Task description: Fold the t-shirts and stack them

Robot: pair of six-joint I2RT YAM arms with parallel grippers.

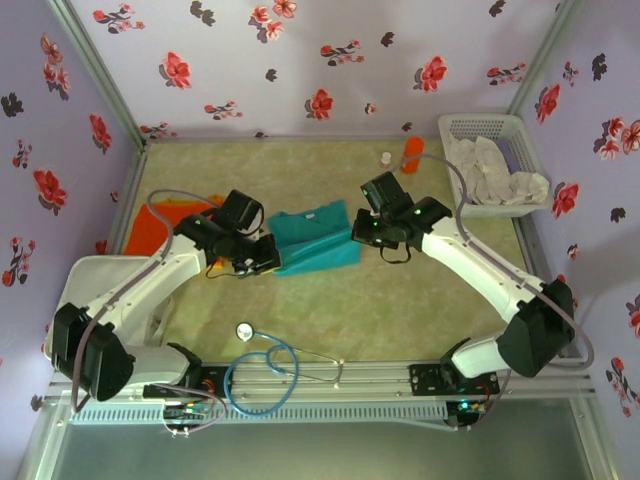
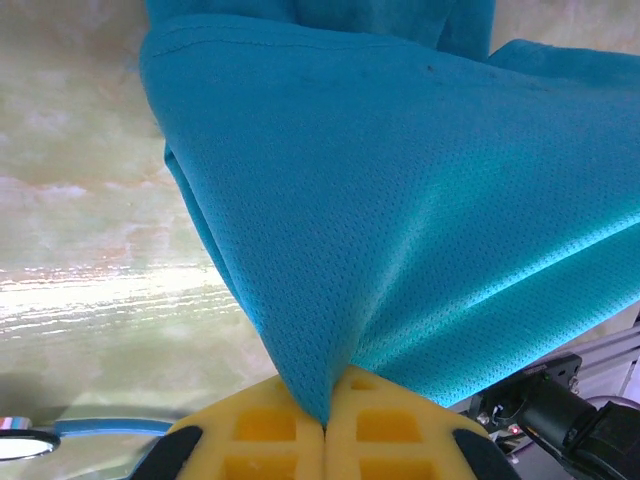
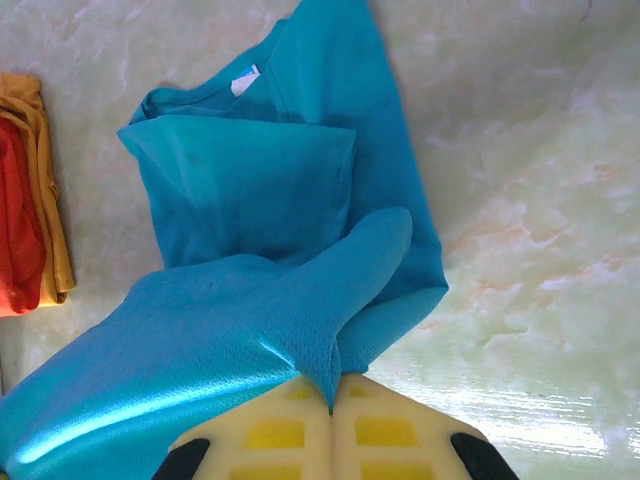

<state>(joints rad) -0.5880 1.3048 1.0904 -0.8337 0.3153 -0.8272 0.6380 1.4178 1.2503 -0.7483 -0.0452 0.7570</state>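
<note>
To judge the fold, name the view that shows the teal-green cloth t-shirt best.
Top external: nearly the whole teal-green cloth t-shirt is in frame, its outline clear. Right wrist shows its collar, a folded layer and a corner pinched in the right hand. Left wrist shows close-up cloth pinched by the left hand.

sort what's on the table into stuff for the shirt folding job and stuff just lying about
For the job:
- teal t-shirt, pinched by left gripper and right gripper
- orange t-shirt

Lying about:
- stethoscope
- white basket with pale cloths
- orange item at the back
</note>
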